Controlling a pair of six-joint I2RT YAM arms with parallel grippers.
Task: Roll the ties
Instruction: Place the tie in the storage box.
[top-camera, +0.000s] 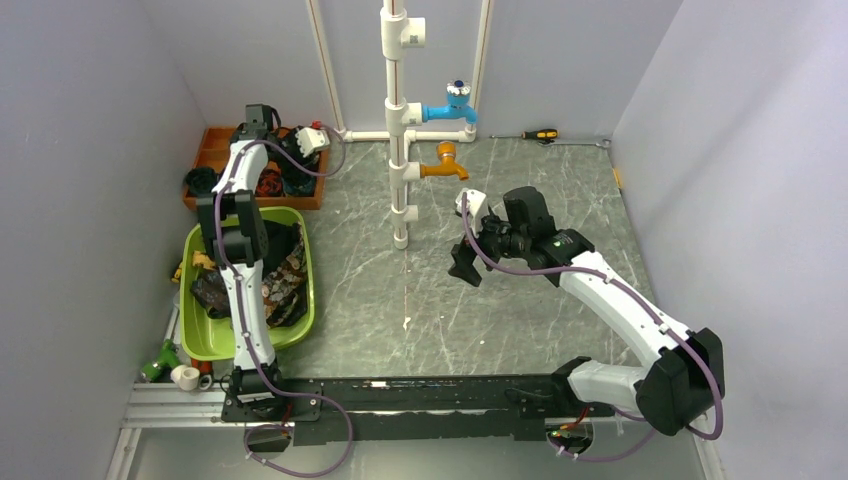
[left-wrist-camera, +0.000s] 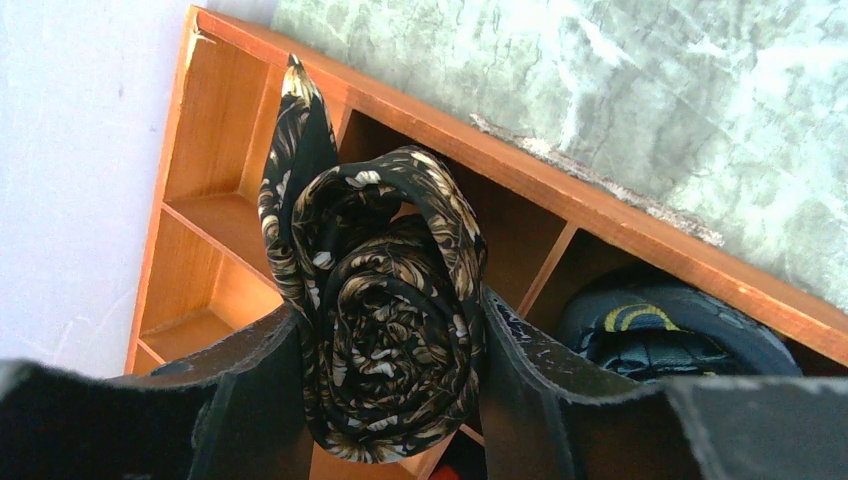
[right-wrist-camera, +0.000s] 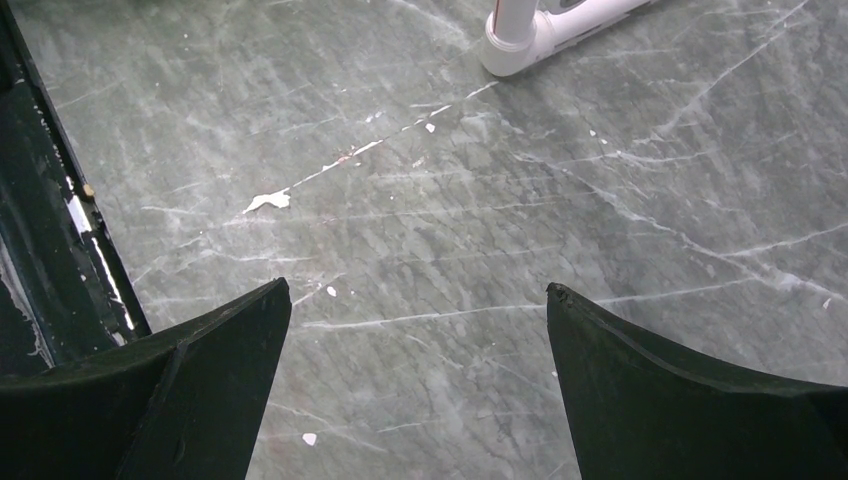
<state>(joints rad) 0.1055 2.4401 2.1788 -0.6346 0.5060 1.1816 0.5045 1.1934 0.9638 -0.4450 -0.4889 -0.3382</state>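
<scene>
Clamping rolled tie (left-wrist-camera: 385, 250): left gripper (left-wrist-camera: 390, 315) over wooden tray (left-wrist-camera: 620, 225).
Floral coil visible only from wrist; right gripper (right-wrist-camera: 418, 290) spread above marbled table (right-wrist-camera: 500, 180).

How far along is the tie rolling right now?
Done: at least one coiled tie sits in the wooden tray. In hand: the left gripper is shut on a rolled tie above the tray's compartments. Left: unrolled ties lie heaped in the green bin; the right gripper is open over the table.
</scene>
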